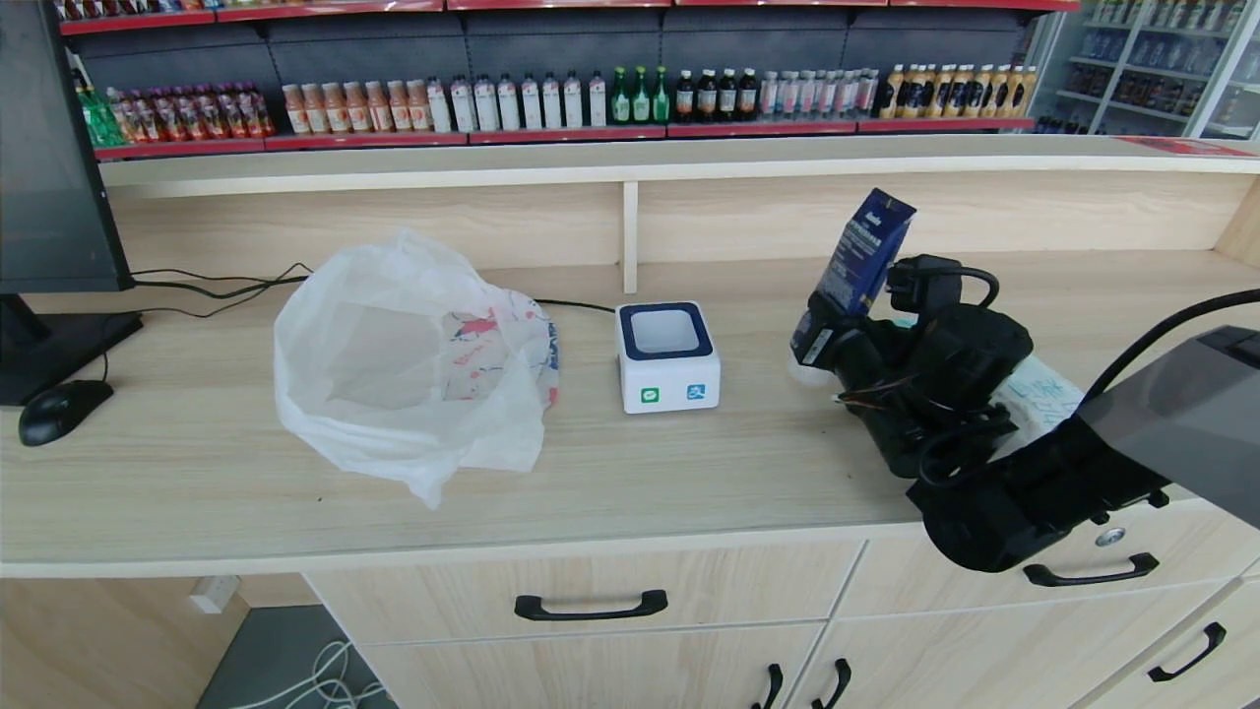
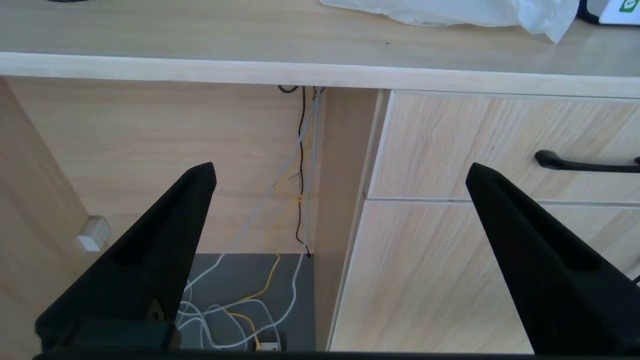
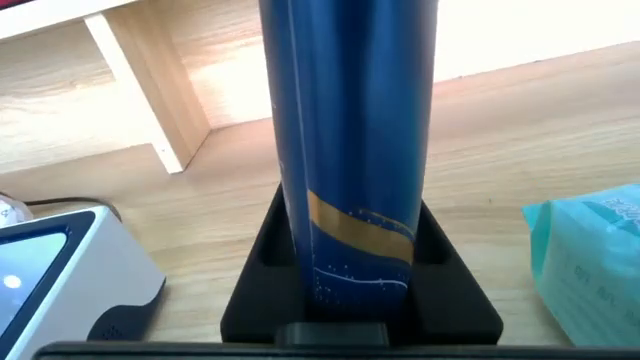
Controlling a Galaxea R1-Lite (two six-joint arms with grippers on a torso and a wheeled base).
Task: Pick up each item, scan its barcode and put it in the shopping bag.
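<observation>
Pale wood tabletop (image 1: pixel 689 463) carries a white plastic shopping bag (image 1: pixel 394 364) with a white scanner (image 1: pixel 667 359) near it. Beyond the scanner, the right gripper (image 1: pixel 822 335) has its fingers clamped on a dark blue tube (image 1: pixel 866 251), held nearly upright above the tabletop. The left gripper (image 2: pixel 340 175) hangs below the tabletop edge before the drawers (image 2: pixel 480 150), its fingers spread wide, holding nothing. Shelves of bottles (image 1: pixel 551 98) line the back wall.

**Counter and store backdrop**

A black mouse (image 1: pixel 61 409) is seen at the left end of the wooden counter (image 1: pixel 689 473), just in front of a dark monitor (image 1: pixel 49 148). Black cables (image 1: pixel 212 288) are laid along the back. Drawers with black handles (image 1: pixel 591 605) are set below. Bottles (image 1: pixel 551 98) are lined up on red-edged shelves (image 1: pixel 374 140) beyond.
</observation>
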